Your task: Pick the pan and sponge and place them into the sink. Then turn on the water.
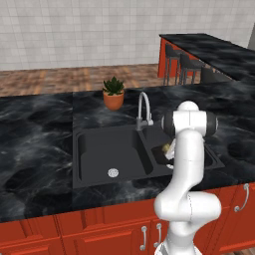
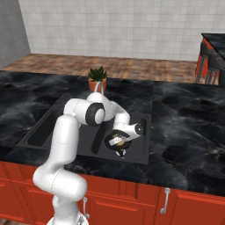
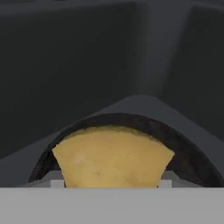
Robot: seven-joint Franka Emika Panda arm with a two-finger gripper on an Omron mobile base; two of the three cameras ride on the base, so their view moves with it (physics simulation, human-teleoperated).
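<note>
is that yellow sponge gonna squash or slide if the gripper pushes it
The sponge looks like a soft block, so it would probably squash rather than roll. It seems to be held between the gripper's fingers over the pan within the sink, so the fingers would likely stop it sliding far.

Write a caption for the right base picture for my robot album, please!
The white robot arm reaches its gripper down into the right basin of the black sink, with the yellow sponge held between its fingers over the black pan.
</note>
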